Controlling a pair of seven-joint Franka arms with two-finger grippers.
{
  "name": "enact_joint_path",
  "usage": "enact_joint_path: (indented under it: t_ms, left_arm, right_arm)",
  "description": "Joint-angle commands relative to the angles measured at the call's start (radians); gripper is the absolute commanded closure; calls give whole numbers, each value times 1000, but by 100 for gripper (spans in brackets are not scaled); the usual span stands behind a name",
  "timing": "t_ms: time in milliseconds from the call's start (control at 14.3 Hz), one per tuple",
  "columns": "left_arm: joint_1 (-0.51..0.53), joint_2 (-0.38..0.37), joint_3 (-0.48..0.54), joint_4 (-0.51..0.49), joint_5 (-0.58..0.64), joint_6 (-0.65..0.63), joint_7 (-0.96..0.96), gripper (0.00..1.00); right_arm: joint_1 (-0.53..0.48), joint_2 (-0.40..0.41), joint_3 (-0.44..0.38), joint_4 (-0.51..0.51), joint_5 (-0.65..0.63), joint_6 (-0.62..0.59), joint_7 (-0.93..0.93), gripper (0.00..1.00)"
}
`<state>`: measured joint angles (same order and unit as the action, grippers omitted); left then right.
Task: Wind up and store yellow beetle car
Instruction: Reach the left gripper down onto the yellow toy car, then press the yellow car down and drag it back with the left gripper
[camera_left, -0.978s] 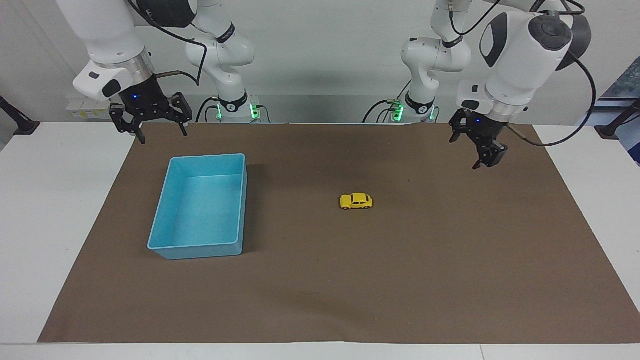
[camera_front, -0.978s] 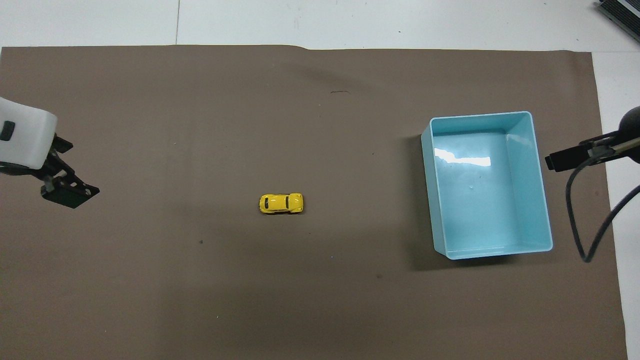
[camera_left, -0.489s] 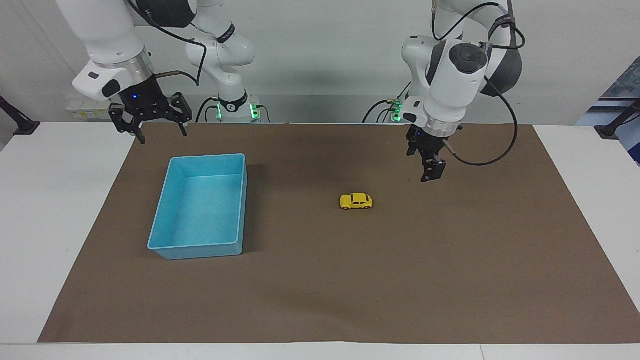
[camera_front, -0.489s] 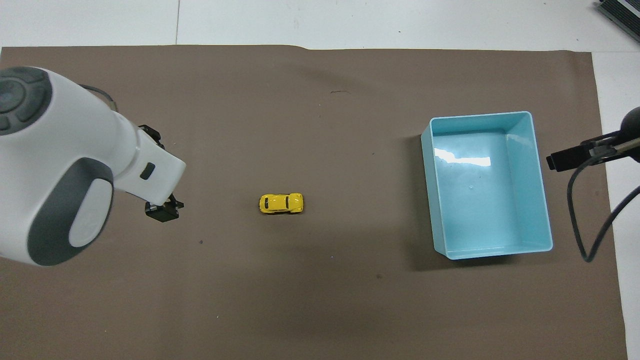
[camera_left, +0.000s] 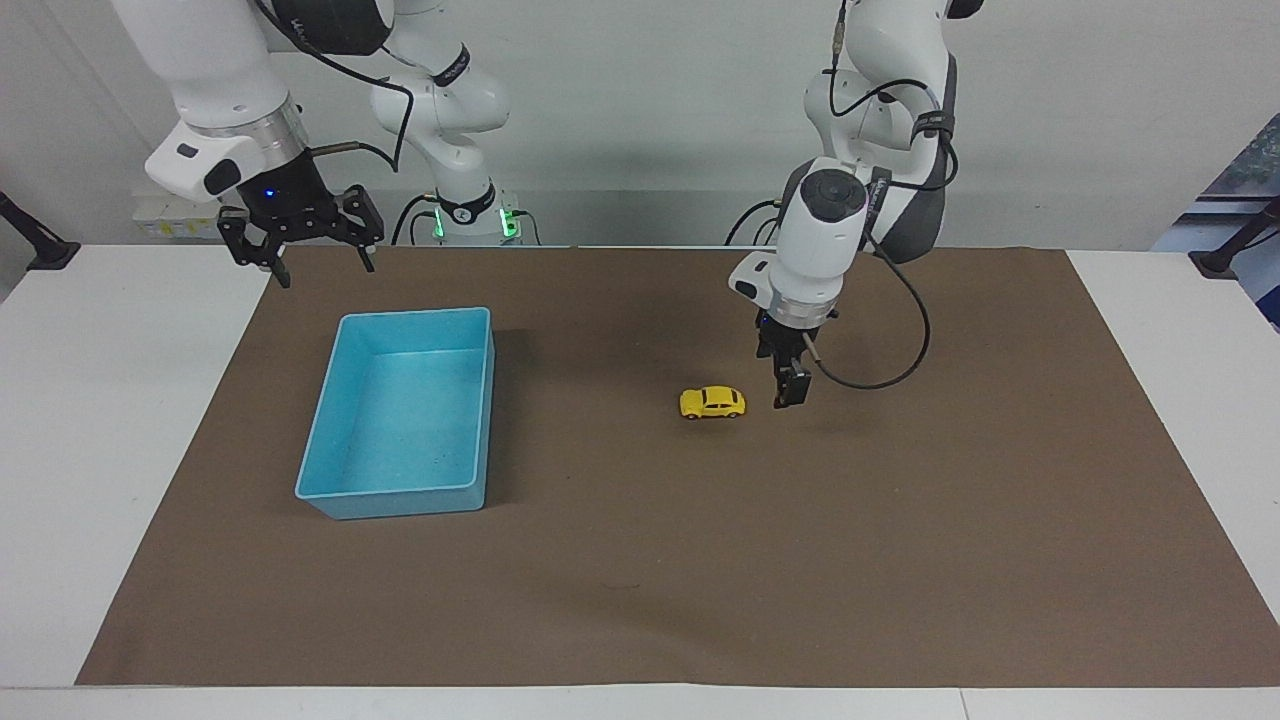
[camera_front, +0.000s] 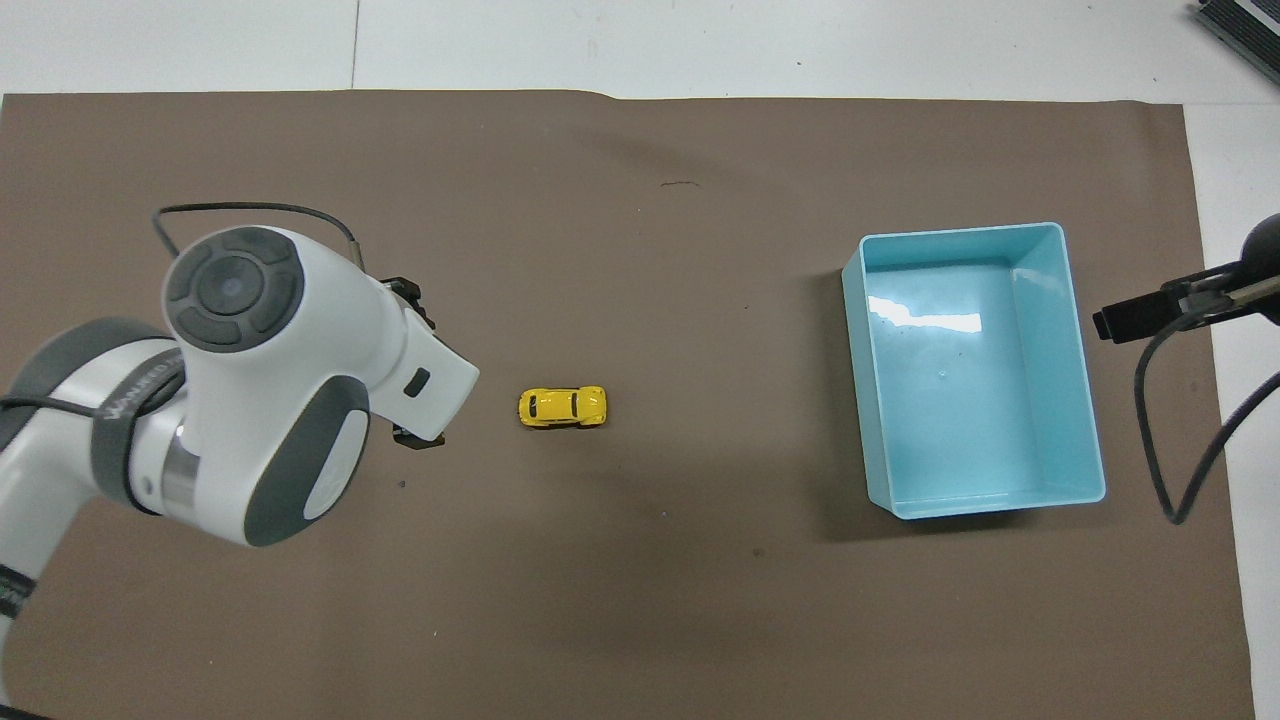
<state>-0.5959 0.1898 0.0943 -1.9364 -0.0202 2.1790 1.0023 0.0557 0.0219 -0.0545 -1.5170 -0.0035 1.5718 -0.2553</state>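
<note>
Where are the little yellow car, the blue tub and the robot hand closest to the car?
yellow beetle car (camera_left: 712, 402), facing view, its side.
blue bin (camera_left: 398, 493), facing view, outer wall.
left hand (camera_left: 789, 390), facing view, between fingertips.

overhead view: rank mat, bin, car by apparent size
1. mat, covers most of the view
2. bin
3. car, far smaller than the bin
All three lie flat on the table, so nearness hardly skews the order.
</note>
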Motion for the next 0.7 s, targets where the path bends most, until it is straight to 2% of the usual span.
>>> enact_joint_path:
  t_ms: [0,279,419,629]
  left_arm:
    - [-50,39,19,-7,5,68,-42,0]
    - [-71,69,16,-24,2,104,-92,0]
    - [-102,109,18,-27,-6,119,-134,0]
    - [-129,111,18,-30,-6,128,-142,0]
  right_arm:
    - [-14,3,9,5,10,4,16,0]
    - [-14,3,7,5,10,7,16,0]
    - [-14,3,7,5,10,5,16,0]
    - [-14,3,7,5,10,5,16,0]
